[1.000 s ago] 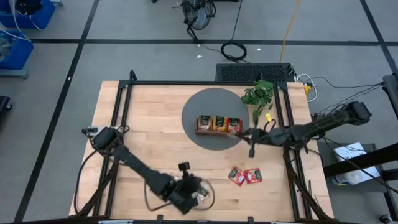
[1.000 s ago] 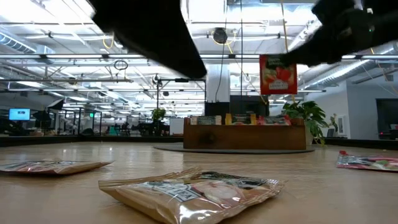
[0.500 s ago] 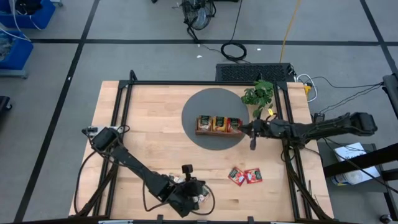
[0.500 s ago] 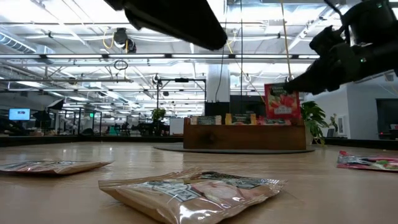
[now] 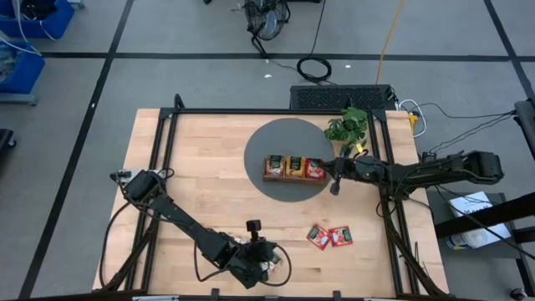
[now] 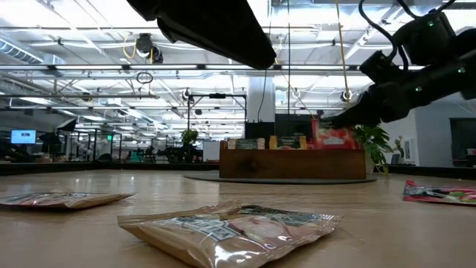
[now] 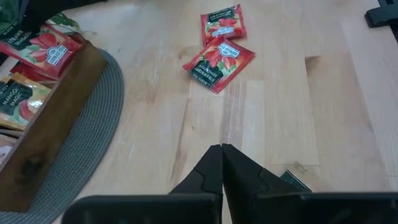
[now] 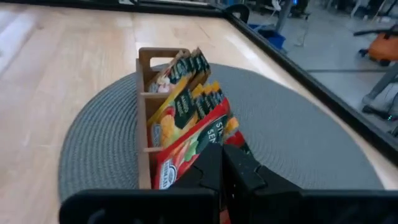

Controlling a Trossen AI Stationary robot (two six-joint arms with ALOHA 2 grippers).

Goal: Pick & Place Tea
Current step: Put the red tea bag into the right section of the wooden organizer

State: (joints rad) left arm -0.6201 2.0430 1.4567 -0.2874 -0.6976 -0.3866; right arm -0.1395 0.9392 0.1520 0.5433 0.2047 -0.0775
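My right gripper (image 5: 333,173) (image 8: 222,155) is shut on a red tea packet (image 6: 333,137) at the right compartment of the brown wooden tray (image 5: 292,178), which holds beige, orange and red packets. Two more red packets (image 7: 219,62) (image 5: 329,237) lie flat on the table toward its near right. My left gripper (image 5: 269,259) (image 7: 222,150) hovers near the front edge, shut with nothing between its fingers. Below it lie beige packets (image 6: 230,227) (image 6: 63,199), flat on the wood. My right gripper pinches the red packet between its two fingers at the packet's upper edge (image 8: 200,148). The fingers come from the table's right, slanting down. The packet hangs below them, tilted, with its lower end down inside the tray's right compartment among other packets.
The tray stands on a round grey mat (image 5: 267,142). A green plant (image 5: 347,127) stands just behind the right arm at the mat's far right. A black frame (image 5: 167,150) runs along the table's sides. Bare wood lies between the mat and the front edge.
My right gripper has gone down and toward the table's far side, carrying the red packet from high above the tray until its lower end sinks into the right compartment. The packet has tipped from hanging upright to a slant. My left gripper's wrist has turned a little in place.
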